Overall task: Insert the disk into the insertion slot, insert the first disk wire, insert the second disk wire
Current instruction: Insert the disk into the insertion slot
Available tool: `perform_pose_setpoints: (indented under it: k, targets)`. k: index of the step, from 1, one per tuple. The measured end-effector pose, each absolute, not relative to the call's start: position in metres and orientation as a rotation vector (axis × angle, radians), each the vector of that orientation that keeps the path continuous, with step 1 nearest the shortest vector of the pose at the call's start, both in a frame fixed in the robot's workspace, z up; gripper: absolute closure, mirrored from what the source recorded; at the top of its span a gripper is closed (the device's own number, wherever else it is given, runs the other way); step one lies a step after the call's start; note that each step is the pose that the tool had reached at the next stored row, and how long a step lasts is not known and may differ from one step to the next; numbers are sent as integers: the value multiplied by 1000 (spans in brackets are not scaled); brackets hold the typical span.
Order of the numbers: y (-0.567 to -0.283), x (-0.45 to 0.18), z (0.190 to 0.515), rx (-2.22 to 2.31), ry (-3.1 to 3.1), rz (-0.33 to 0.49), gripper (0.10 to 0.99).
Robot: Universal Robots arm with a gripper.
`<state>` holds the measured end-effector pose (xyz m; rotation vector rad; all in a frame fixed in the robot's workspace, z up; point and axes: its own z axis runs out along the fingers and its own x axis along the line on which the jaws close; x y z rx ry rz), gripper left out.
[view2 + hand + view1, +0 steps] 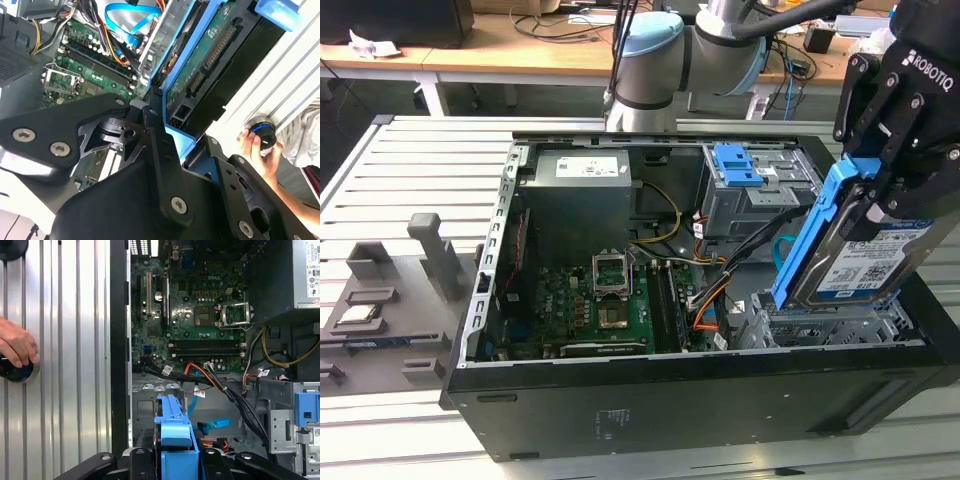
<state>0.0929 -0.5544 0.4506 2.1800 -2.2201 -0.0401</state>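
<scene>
One disk (860, 265): in its blue carrier, it hangs tilted over the insertion slot (830, 325), at the exterior view's right end of the computer case (670, 410), and is not yet seated.
Claw: the gripper (885, 195) is clenched on the disk's upper end, across the blue carrier.
Contact: the lower edge is probably at the cage's mouth, but you cannot tell from the exterior view whether it touches the metal.
Step in hand: seating the disk. Judging by the tilt, you do well to square the carrier with the cage walls before you press, and to go slowly so the rails do not bind.
Wires to mind: the first disk wire (705, 305) lies just beside the cage, and the second disk wire (782, 255) loops close by the disk's side. Either could be pinched under the carrier.
Disk connectors: bare in the second wrist view, with neither wire plugged in.
Case contents: the motherboard (590, 300) on the floor, the power supply (575, 195) at the far corner, the taller bay (750, 190) with its blue latch, the low cage and both loose wires.
Slot contents: grey perforated walls, with the disk above them rather than in them.
Your hand (17, 347): it rests on a round knob (15, 371) on the slatted table (420, 160), outside the case.
</scene>
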Motion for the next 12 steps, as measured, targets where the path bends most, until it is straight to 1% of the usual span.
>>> perform_pose_setpoints:
  k: [7,12]
  targets:
    - [-547,90,440,2180,-2220,-40,718]
    - [-547,89,433,2180,-2220,-40,718]
